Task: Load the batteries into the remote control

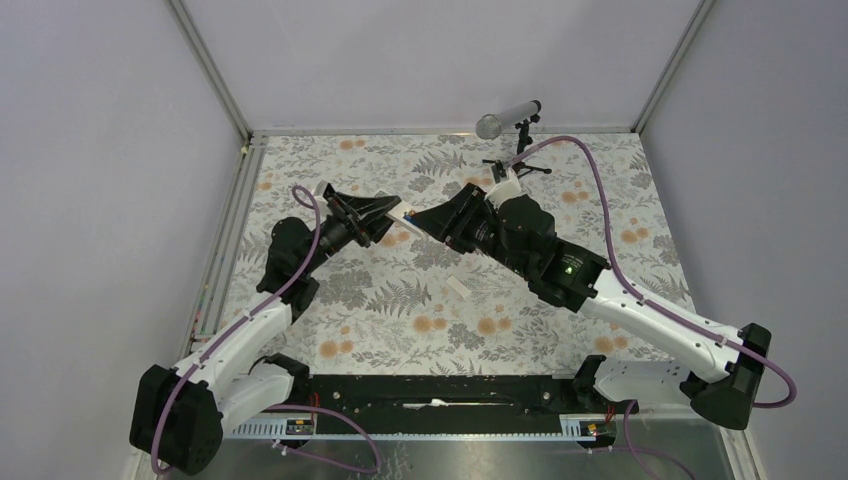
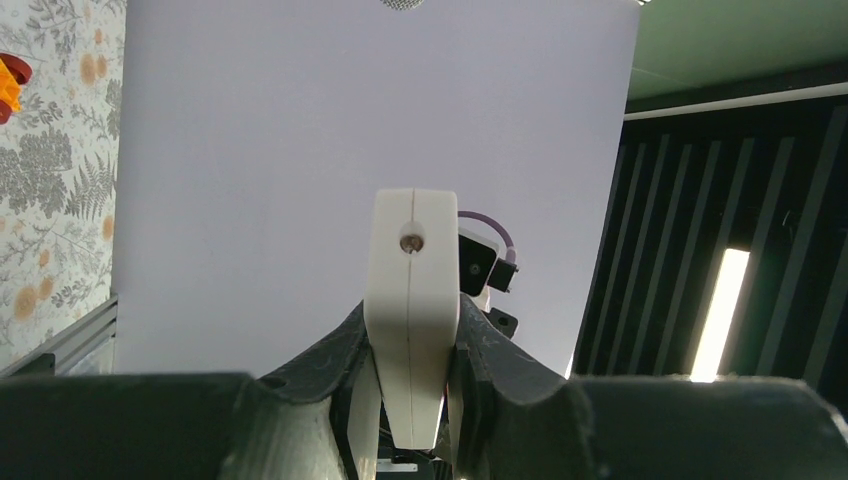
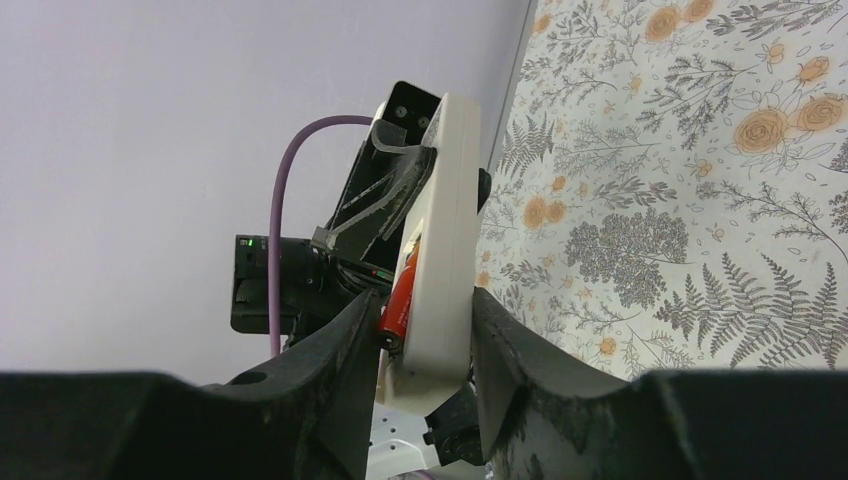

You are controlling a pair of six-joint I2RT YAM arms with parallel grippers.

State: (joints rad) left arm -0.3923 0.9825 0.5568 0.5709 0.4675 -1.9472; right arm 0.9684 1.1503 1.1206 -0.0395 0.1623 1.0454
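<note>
Remote control (image 1: 410,217) held above the table (image 1: 400,320), red battery (image 3: 400,295) sitting in its open back — left gripper (image 2: 412,350) clamped on one end, right gripper (image 3: 425,330) closely flanking the other, firm grip there cannot be told — white cover (image 1: 457,288) lying near the remote

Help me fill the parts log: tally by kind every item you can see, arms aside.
remote control: 1
red battery: 1
blue battery: 1
loose white cover: 1
orange toy car: 1
microphone: 1
Total: 6
A second battery is in view.
</note>
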